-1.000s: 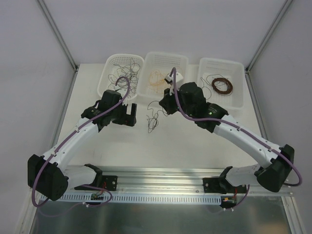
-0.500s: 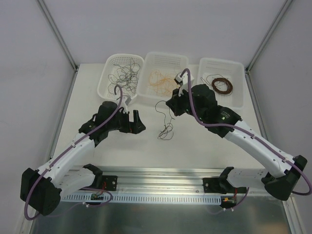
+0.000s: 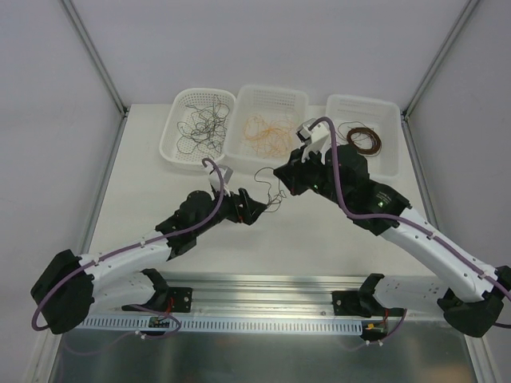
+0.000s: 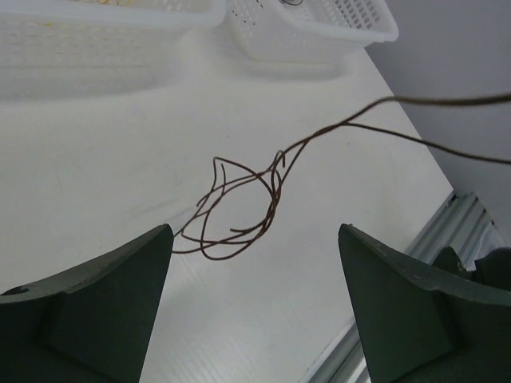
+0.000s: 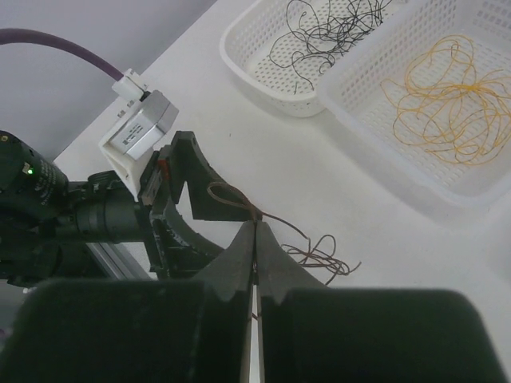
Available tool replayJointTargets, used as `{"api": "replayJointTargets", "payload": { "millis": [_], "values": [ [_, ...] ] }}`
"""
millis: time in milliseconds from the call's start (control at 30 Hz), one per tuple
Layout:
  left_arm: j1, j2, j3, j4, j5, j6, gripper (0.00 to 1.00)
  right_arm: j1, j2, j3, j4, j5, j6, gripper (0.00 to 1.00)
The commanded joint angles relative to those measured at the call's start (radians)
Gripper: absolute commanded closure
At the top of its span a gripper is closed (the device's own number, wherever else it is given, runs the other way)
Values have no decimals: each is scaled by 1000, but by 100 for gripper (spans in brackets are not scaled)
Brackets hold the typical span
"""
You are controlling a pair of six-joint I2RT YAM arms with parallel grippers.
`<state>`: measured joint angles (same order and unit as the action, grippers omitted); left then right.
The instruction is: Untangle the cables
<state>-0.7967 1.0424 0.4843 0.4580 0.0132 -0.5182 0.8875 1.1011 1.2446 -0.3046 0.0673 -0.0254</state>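
A thin brown cable [image 3: 269,193] hangs in a small tangle between my two grippers over the table's middle. My right gripper [image 3: 281,177] is shut on one strand of it; in the right wrist view the jaws [image 5: 255,226] pinch the strand, and the loose loops [image 5: 321,254] hang in the air. My left gripper [image 3: 257,209] is open just left of the tangle. In the left wrist view the loops [image 4: 239,215] lie ahead of the gap between its fingers [image 4: 255,231], not touching them. Black cables [image 3: 201,126] and orange cables [image 3: 268,129] lie in baskets.
Three white baskets stand along the far edge: left [image 3: 169,136], middle [image 3: 297,100], right [image 3: 390,159]. The right one holds a neatly wound dark-brown wire ring [image 3: 363,140]. An aluminium rail [image 3: 263,287] runs along the near edge.
My left arm has swung right and forward until its open gripper is beside the brown tangle. My right gripper has risen a little, carrying the brown cable with it.
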Motion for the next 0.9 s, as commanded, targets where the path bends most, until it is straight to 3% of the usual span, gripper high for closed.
{"api": "replayJointTargets", "payload": {
  "millis": [0, 133, 367, 533, 733, 867],
  "values": [
    [-29, 71, 58, 217, -136, -26, 15, 13, -32, -8, 27, 6, 44, 100],
    [-64, 191, 108, 260, -249, -62, 21, 31, -46, -16, 30, 26, 48, 99],
    [-124, 333, 188, 332, -291, -63, 26, 44, -56, -11, 25, 32, 48, 99],
    [-130, 433, 171, 326, -346, -163, 33, 47, -89, 19, -8, 43, 36, 99],
    [-131, 567, 186, 260, -337, -281, 37, 48, -141, 53, -34, 52, 32, 99],
    [-128, 605, 177, 176, -418, -365, 44, 48, -161, 93, -82, 74, -5, 99]
  ]
}}
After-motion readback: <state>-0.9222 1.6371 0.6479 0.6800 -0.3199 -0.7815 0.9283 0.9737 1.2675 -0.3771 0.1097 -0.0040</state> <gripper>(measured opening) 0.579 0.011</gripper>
